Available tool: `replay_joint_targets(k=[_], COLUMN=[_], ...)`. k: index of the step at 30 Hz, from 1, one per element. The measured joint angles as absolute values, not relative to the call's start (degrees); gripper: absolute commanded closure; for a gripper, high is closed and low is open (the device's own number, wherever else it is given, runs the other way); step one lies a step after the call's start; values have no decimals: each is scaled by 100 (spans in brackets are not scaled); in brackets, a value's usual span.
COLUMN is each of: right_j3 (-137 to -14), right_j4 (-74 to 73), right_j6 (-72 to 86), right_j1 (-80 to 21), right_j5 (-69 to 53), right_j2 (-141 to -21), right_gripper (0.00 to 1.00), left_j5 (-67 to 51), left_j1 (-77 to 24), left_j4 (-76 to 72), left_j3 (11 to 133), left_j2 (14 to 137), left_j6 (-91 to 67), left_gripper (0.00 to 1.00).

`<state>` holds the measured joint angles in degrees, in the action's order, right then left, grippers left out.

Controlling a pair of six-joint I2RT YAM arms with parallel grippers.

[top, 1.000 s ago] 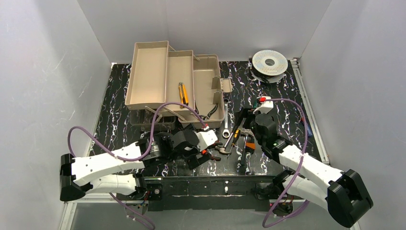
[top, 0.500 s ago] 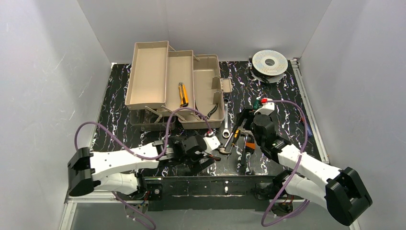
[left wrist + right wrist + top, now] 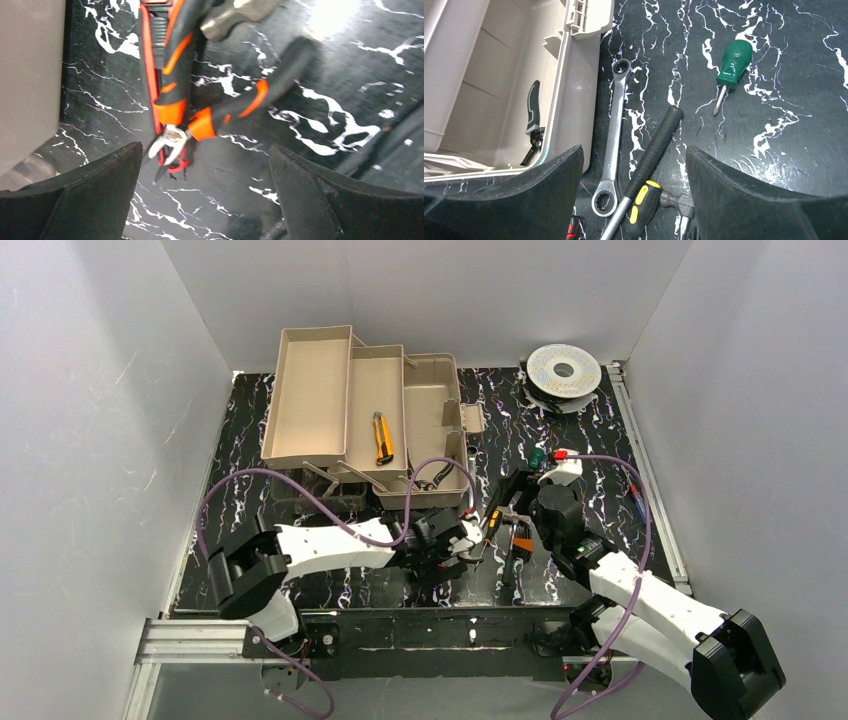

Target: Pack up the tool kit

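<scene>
Toolbox (image 3: 350,410) sits open at left rear, yellow knife (image 3: 382,437) in its middle tray. Left gripper (image 3: 205,195) hangs over red pliers (image 3: 172,107), jaws spread and empty; right gripper (image 3: 634,195), likewise spread, hangs over a wrench (image 3: 613,135) near a green screwdriver (image 3: 731,65).

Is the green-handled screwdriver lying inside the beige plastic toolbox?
No, the green-handled screwdriver lies on the black marbled table, outside the beige toolbox.
</scene>
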<state>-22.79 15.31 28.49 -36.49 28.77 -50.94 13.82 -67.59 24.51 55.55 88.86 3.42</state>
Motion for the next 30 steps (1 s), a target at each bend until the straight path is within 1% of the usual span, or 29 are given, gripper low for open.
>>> replay_joint_targets(k=[4, 9, 11, 12, 14, 18, 20, 21, 22, 23, 24, 28, 30], right_j3=[-2279, -2268, -2268, -2268, -2268, -2268, -2268, -2268, -2268, -2268, -2268, -2268, -2268], right_j4=[1490, 1472, 1470, 1470, 1468, 1466, 1466, 1463, 1463, 1461, 1463, 1431, 1415], right_j6=[2853, 2884, 2906, 2921, 2945, 2985, 2989, 2993, 2998, 3004, 3006, 3009, 3013], right_j1=[-3649, -3649, -3649, -3649, -3649, -3649, -3649, -3649, -3649, -3649, -3649, -3649, -3649], right_j5=[2880, 2923, 2950, 2965, 2974, 2987, 2989, 2991, 2991, 2991, 2993, 3006, 3009], right_j2=[-5083, -4984, -4958, -4952, -4950, -4971, -5000, -5022, -5035, -5050, -5068, -5120, -5140], right_gripper=[20, 21, 21, 21, 21, 22, 22, 22, 22, 23, 23, 23, 23], left_j5=[1376, 1310, 1256, 1232, 1155, 1262, 1402, 1459, 1496, 1522, 1557, 1699, 1763], left_j1=[-6501, -6460, -6455, -6455, -6455, -6451, -6445, -6445, -6445, -6445, -6445, -6445, -6445], left_j4=[2606, 2808, 2899, 2902, 2936, 2967, 2967, 2969, 2969, 2967, 2969, 3002, 3039], left_j3=[5830, 6025, 6171, 6222, 6337, 6351, 6348, 6337, 6326, 6318, 6307, 6307, 6309], left_j2=[9321, 9633, 9795, 9876, 9994, 10007, 10003, 9985, 9953, 9913, 9848, 9664, 9616], left_j6=[576, 781, 810, 814, 834, 786, 738, 720, 709, 687, 711, 670, 650], left_gripper=[2, 2, 6, 12, 28, 46, 53, 59, 65, 74, 80, 93, 98])
